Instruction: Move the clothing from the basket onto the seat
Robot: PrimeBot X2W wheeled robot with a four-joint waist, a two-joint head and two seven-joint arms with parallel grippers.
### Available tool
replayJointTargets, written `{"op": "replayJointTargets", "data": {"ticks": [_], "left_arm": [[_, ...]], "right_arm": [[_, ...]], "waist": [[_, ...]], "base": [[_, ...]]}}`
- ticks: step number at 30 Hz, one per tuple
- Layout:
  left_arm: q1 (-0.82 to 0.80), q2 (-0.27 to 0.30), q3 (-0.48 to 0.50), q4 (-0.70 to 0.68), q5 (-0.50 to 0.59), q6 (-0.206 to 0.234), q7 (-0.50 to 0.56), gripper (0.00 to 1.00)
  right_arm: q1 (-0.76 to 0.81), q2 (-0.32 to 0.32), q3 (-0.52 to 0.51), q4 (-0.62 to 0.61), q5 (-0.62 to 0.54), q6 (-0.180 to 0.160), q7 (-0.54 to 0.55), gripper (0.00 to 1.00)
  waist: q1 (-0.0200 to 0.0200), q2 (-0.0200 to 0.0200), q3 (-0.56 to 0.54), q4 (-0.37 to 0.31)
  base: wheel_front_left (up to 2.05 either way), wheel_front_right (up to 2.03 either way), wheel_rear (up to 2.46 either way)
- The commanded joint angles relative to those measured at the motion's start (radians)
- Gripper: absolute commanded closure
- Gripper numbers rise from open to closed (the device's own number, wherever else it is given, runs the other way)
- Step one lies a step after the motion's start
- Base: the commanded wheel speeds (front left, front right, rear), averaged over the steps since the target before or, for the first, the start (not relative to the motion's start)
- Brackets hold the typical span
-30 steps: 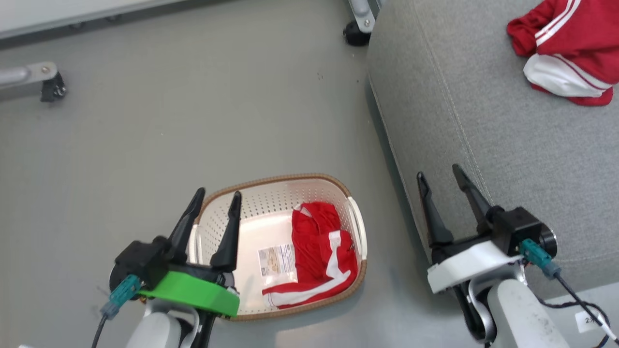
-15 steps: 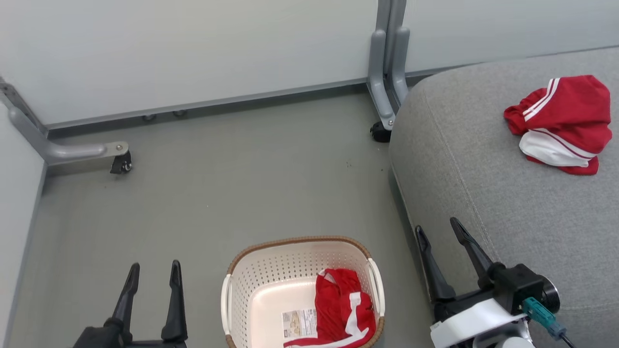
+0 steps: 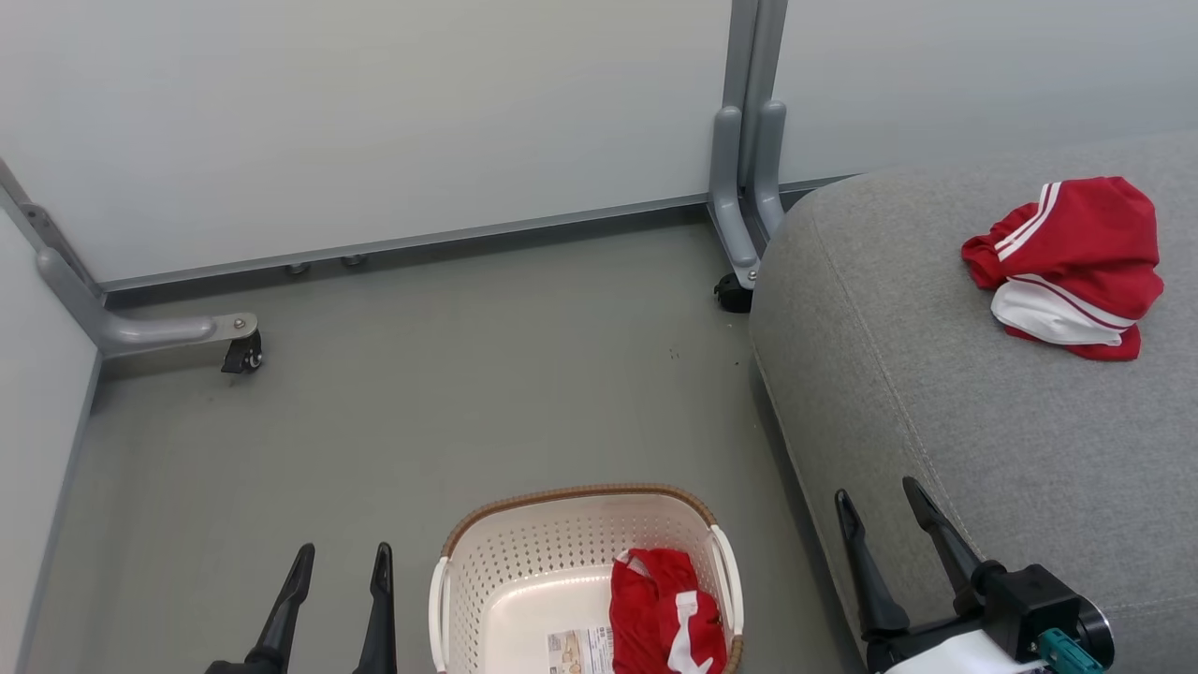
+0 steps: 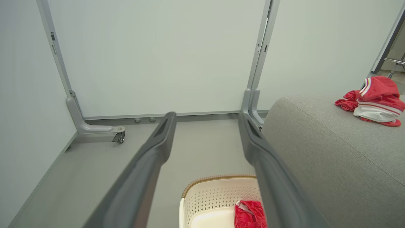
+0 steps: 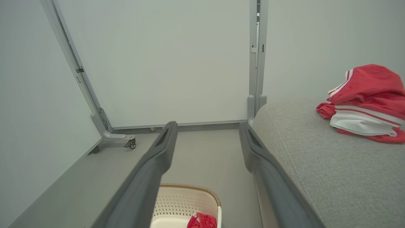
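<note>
The first red garment (image 3: 666,625) lies crumpled inside the basket (image 3: 562,538), against its right wall. It is soft red fabric with a white stripe down one fold. The second red garment (image 3: 1067,267) sits bunched on the seat (image 3: 936,402), toward its far right. It is red, with thin white stripes along one edge and a white panel underneath.

The basket is cream-white plastic with walls dotted by small holes, a brown woven-look rim and a white handle on each side. It stands on the grey floor (image 3: 421,402), near the seat's left edge. A paper label (image 3: 582,651) lies on the basket's bottom, just beside the garment; you cannot read its print, which is too small.

The seat is a large grey fabric cushion with a rounded corner and a stitched seam.

Your left gripper (image 3: 343,552) shows over the floor to the left of the basket, jaws apart and holding nothing. Your right gripper (image 3: 878,491) shows at the seat's left edge, to the right of the basket, jaws apart and holding nothing.

Pale wall panels (image 3: 374,122) in grey frames stand behind.
</note>
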Motion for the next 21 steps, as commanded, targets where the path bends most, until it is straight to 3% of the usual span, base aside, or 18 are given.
{"op": "replayJointTargets", "data": {"ticks": [1, 21], "left_arm": [[-0.009, 0.001, -0.002, 0.001, -0.001, -0.005, 0.000, 0.00], [-0.037, 0.001, -0.022, 0.016, 0.013, -0.005, 0.000, 0.00]], "right_arm": [[0.011, -0.002, -0.002, 0.000, -0.004, -0.002, -0.003, 0.00], [0.002, -0.002, 0.006, 0.000, 0.015, -0.002, -0.003, 0.00]], "waist": [[0.0001, 0.0000, 0.001, -0.003], [0.0001, 0.0000, 0.016, 0.003]], "base": [[0.00, 0.00, 0.00], [0.00, 0.00, 0.00]]}}
